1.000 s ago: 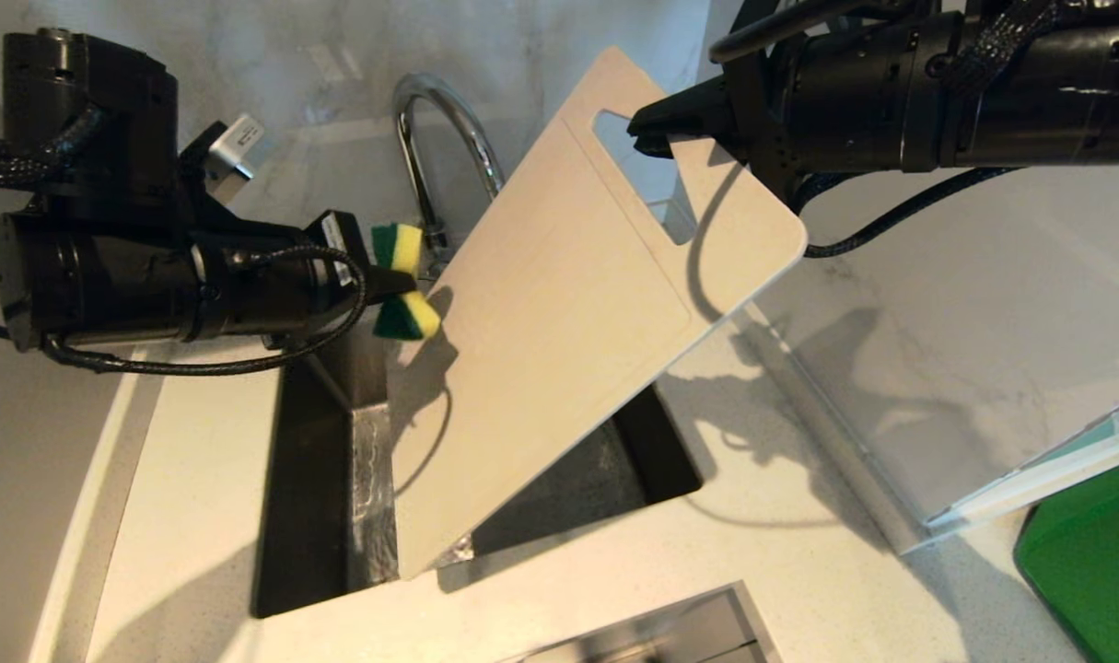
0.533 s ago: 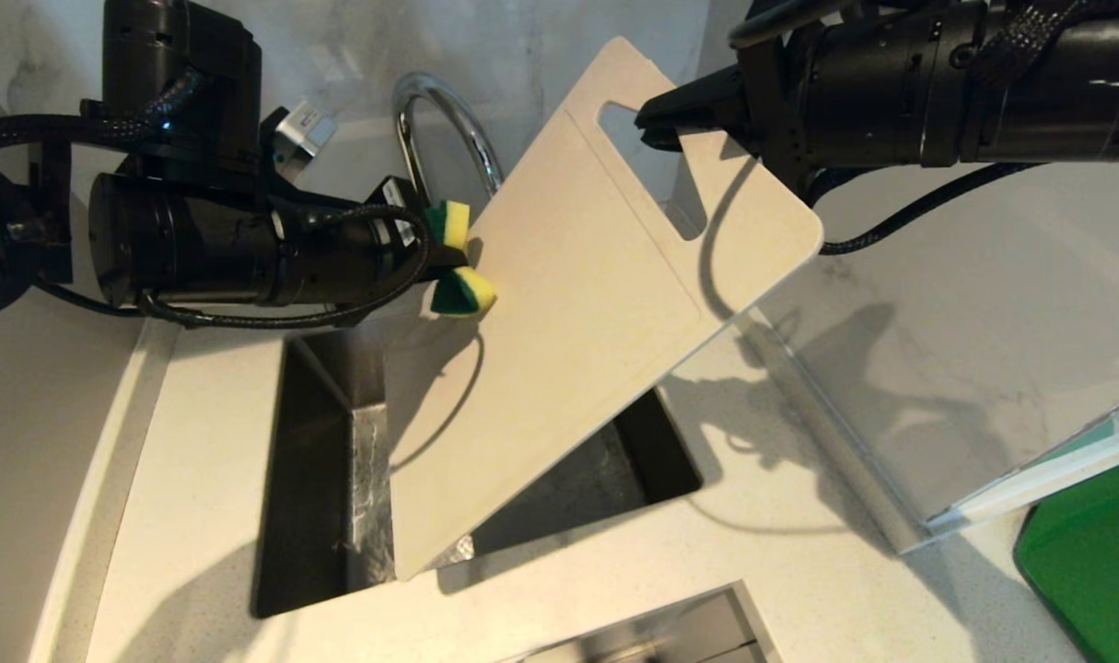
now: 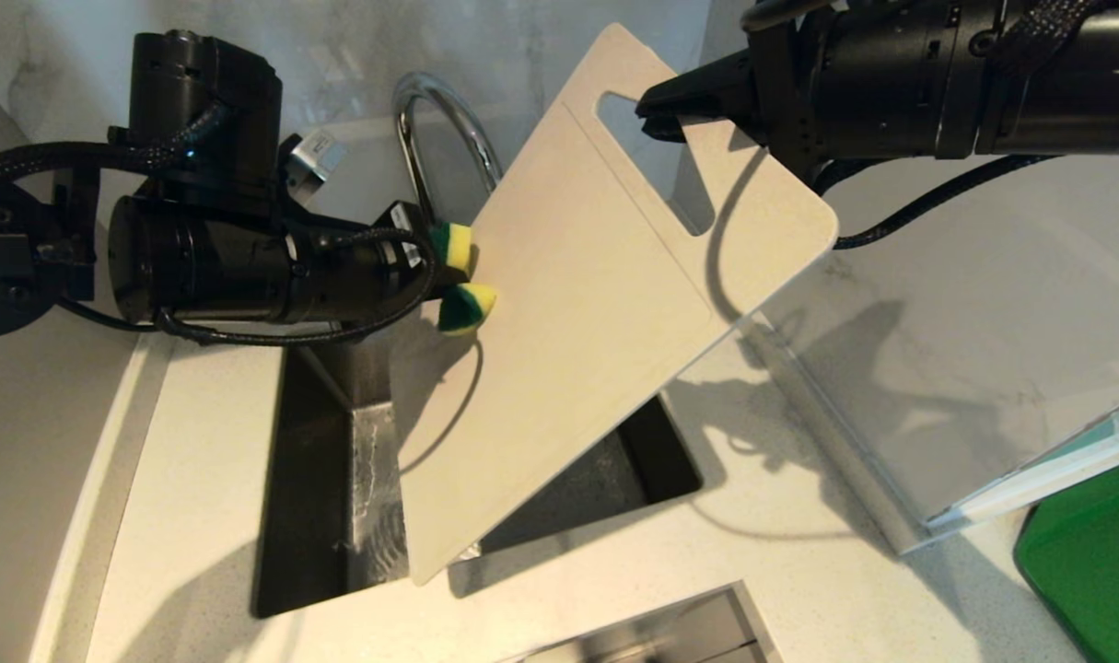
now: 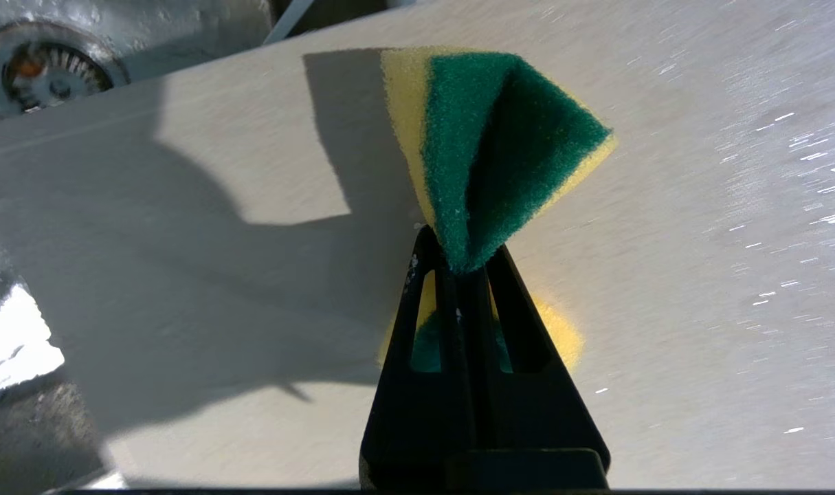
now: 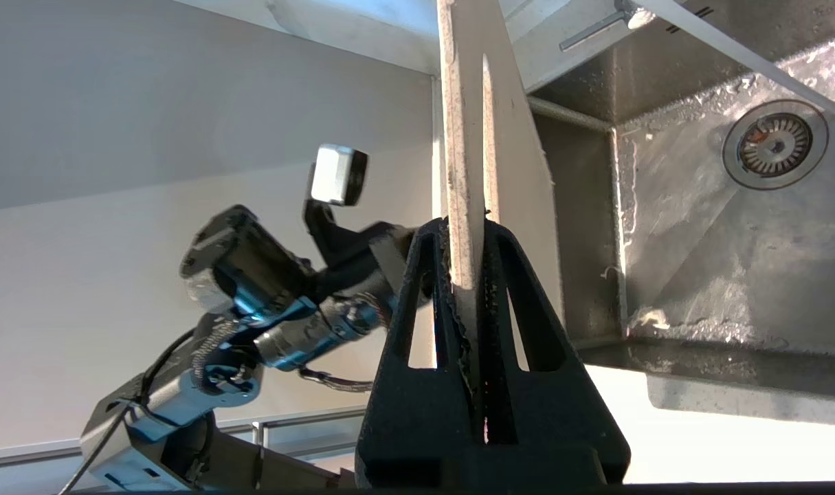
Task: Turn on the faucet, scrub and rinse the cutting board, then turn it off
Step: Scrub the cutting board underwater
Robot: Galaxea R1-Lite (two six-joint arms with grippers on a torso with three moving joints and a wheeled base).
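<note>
Cutting board (image 3: 568,304): off-white plastic, hanging tilted over the sink (image 3: 320,479), long axis running from its handle cutout at the upper right down to a lower corner dipping just inside the basin's front edge. Right gripper (image 3: 660,115): jaws pressed together on the board's rim beside the cutout, carrying the whole board; the right wrist view is showing the edge pinched between the fingers (image 5: 451,289). Left gripper (image 3: 444,272): reaching in slanting down from the board's left, jaws squeezing a yellow-and-green sponge (image 3: 462,281) at its middle so both ends are flaring out. Sponge: sitting at the board's upper left edge, touching or just short of the face, which one cannot tell. Board face: lying to the right of the sponge and sloping down toward the sink, so a scrubbing pass probably has to travel along that long axis; the left arm is the nearer one for it. Faucet (image 3: 435,138): chrome arch standing behind the board, partly hidden; no running stream is showing.
</note>
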